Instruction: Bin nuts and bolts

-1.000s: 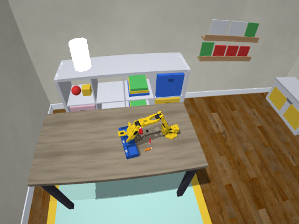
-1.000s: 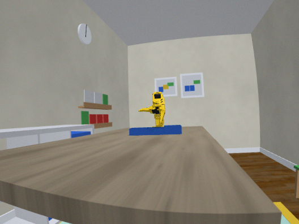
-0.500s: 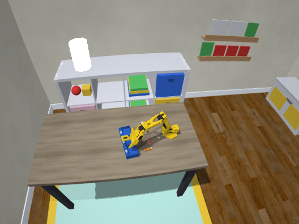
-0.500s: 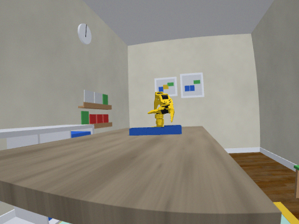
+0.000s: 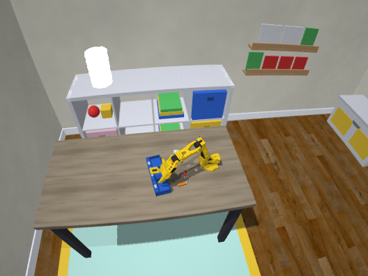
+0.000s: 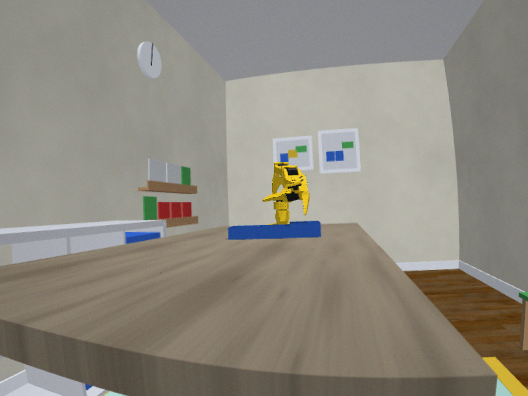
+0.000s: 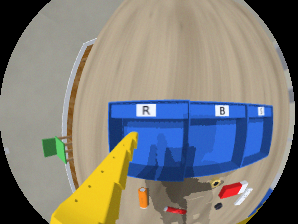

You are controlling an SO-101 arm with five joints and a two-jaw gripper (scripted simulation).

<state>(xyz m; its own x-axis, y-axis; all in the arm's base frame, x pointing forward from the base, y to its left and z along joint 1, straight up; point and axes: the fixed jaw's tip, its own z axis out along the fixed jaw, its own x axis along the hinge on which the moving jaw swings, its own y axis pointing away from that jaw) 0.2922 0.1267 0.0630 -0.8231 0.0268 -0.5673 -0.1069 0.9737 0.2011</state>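
Three boxy blue bins (image 7: 189, 139) on wood-grain table (image 5: 97, 181)

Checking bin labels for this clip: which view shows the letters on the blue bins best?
The wrist view: white labels R and B read clearly on the blue bins; a third label is small. The top view shows the bins without legible letters, partly under the open gripper. The exterior view shows only a plain blue wall.

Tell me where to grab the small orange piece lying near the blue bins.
Grip the orange piece across its narrow middle, coming straight down from above. It lies flat and free on the table, just in front of the bin marked R. The end effector is open and empty; turn it so its fingers close across the short width.
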